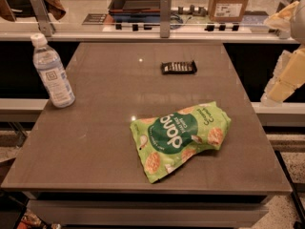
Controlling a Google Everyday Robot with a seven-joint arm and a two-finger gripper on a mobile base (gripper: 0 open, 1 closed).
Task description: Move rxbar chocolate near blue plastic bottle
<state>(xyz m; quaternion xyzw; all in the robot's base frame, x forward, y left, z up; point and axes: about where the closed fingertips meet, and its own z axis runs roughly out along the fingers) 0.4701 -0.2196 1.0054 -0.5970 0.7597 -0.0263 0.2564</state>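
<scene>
The rxbar chocolate [178, 67] is a small flat black bar with pale lettering. It lies on the far middle of the brown table [95, 142]. The blue plastic bottle [52, 72] stands upright at the table's left edge, white cap on top. My gripper [285, 18] sits with the pale arm [286, 80] at the right edge of the view, beyond the table's right side. It is far from the bar and the bottle and touches neither.
A large green snack bag [183, 137] lies on the near right of the table. A rail with metal posts [165, 8] runs behind the table's far edge. A cardboard box [231, 1] and a dark tray [138, 1] stand beyond it.
</scene>
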